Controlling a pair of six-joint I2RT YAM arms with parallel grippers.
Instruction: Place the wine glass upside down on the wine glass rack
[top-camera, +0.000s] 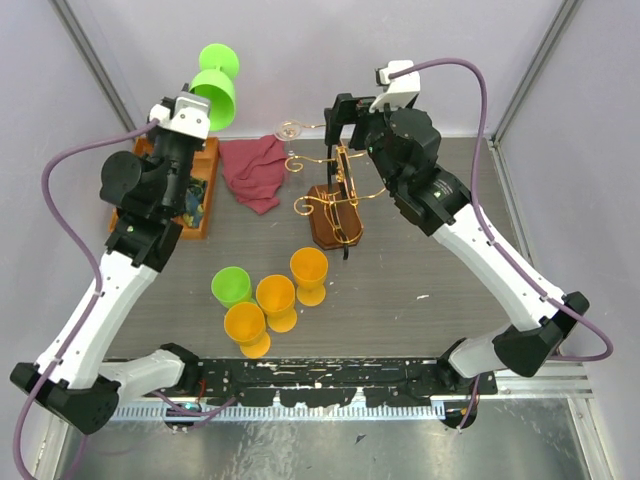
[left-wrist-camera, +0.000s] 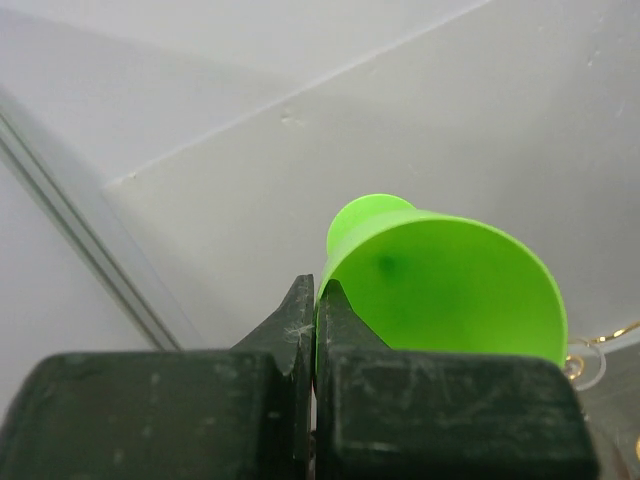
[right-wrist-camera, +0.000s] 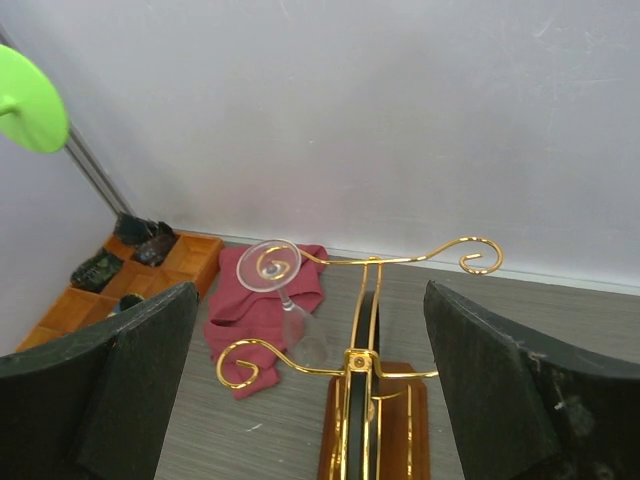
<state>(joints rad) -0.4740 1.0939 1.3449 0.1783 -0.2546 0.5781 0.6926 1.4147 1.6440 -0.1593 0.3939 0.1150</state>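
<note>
A green plastic wine glass (top-camera: 218, 85) (left-wrist-camera: 450, 290) hangs tilted in the air at the back left, and its foot (right-wrist-camera: 30, 100) shows in the right wrist view. My left gripper (top-camera: 196, 108) (left-wrist-camera: 316, 290) is shut on the rim of its bowl. The gold wire wine glass rack (top-camera: 335, 195) (right-wrist-camera: 365, 340) stands on its brown wooden base mid-table. A clear wine glass (top-camera: 290, 130) (right-wrist-camera: 290, 300) hangs upside down from its upper left arm. My right gripper (top-camera: 345, 112) (right-wrist-camera: 309, 290) hovers open just above the rack, holding nothing.
A dark red cloth (top-camera: 255, 170) lies left of the rack. Farther left, under my left arm, sits a wooden compartment tray (top-camera: 205, 195) (right-wrist-camera: 120, 285). In front of the rack stand one green cup (top-camera: 231, 285) and three orange cups (top-camera: 275, 298).
</note>
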